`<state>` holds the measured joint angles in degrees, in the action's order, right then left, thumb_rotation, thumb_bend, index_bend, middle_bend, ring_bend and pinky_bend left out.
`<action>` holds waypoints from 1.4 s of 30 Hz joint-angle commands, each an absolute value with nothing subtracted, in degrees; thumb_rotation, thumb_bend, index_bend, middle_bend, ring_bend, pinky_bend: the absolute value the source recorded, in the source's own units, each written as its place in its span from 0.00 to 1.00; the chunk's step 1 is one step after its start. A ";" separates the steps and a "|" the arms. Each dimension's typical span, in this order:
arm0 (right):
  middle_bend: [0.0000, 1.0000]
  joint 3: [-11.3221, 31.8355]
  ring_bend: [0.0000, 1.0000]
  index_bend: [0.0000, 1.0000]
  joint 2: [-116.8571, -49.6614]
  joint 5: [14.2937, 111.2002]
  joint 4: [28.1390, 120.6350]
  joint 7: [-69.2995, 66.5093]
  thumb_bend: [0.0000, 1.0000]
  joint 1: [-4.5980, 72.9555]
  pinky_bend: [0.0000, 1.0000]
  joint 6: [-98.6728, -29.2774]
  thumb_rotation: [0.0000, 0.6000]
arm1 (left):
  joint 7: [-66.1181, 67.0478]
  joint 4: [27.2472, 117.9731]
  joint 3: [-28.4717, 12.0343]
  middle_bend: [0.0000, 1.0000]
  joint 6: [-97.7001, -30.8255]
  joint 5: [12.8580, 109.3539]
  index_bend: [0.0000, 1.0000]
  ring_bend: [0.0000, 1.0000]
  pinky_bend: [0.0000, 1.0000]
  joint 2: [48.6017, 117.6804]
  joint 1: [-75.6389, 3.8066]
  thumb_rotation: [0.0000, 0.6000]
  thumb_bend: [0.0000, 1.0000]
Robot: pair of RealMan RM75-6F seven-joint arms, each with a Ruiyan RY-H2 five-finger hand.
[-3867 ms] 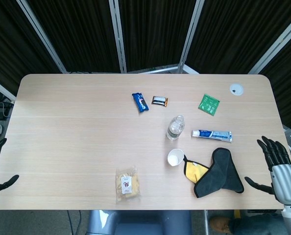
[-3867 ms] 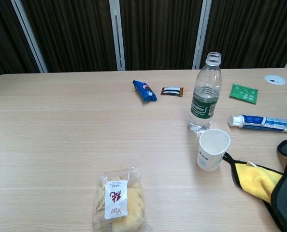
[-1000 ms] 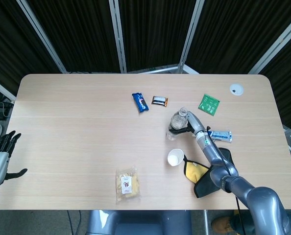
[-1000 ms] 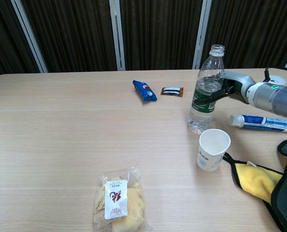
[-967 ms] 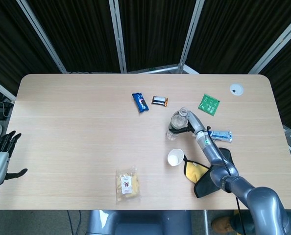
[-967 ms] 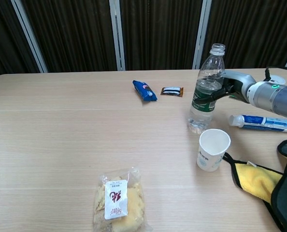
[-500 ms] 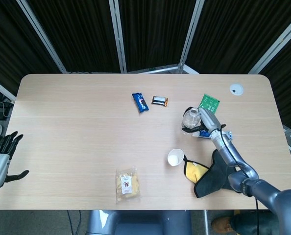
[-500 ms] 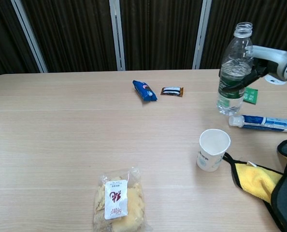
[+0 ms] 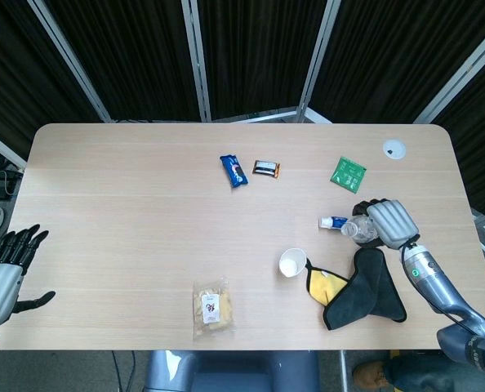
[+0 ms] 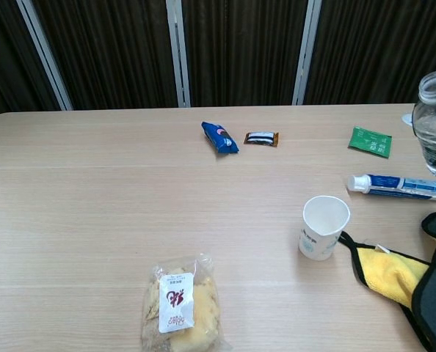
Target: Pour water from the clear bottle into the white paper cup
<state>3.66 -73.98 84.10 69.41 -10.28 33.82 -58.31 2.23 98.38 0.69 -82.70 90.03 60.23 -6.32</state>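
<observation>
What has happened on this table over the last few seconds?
The right hand reached in, took hold of the clear bottle that stood behind the white paper cup, lifted it and carried it rightward, above the toothpaste tube. The cup, snacks and cloth stayed put.

Robot test lab or studio, light wood-grain table (image 9: 128, 212) with assorted props, black pleated curtains (image 10: 240, 51) on aluminium frame posts (image 10: 175, 53) along far side
</observation>
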 commanded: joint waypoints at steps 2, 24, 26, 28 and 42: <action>0.64 1.62 0.59 0.54 -73.80 84.50 70.14 -0.61 0.43 31.64 0.48 -60.00 1.00 | 2.61 98.61 0.81 0.00 -82.92 90.45 0.00 0.00 0.00 60.32 -6.30 1.00 0.04; 0.65 5.64 0.59 0.55 -81.39 74.25 72.99 26.30 0.49 32.41 0.49 -58.79 1.00 | 1.26 97.29 0.55 0.00 -82.84 89.16 0.00 0.00 0.00 60.05 -6.11 1.00 0.04; 0.65 5.64 0.59 0.55 -81.70 73.99 73.28 27.58 0.49 32.41 0.49 -59.06 1.00 | 1.13 97.19 0.50 0.00 -82.77 89.04 0.00 0.00 0.00 60.00 -6.14 1.00 0.05; 0.65 5.53 0.59 0.55 -82.05 73.81 73.52 28.95 0.50 32.38 0.49 -59.35 1.00 | 0.99 97.11 0.43 0.00 -82.67 88.89 0.00 0.00 0.00 59.98 -6.18 1.00 0.05; 0.66 5.74 0.59 0.55 -84.90 70.83 74.30 38.25 0.50 33.11 0.49 -59.85 1.00 | 1.55 97.07 0.44 0.00 -82.37 88.78 0.00 0.00 0.00 60.18 -6.33 1.00 0.04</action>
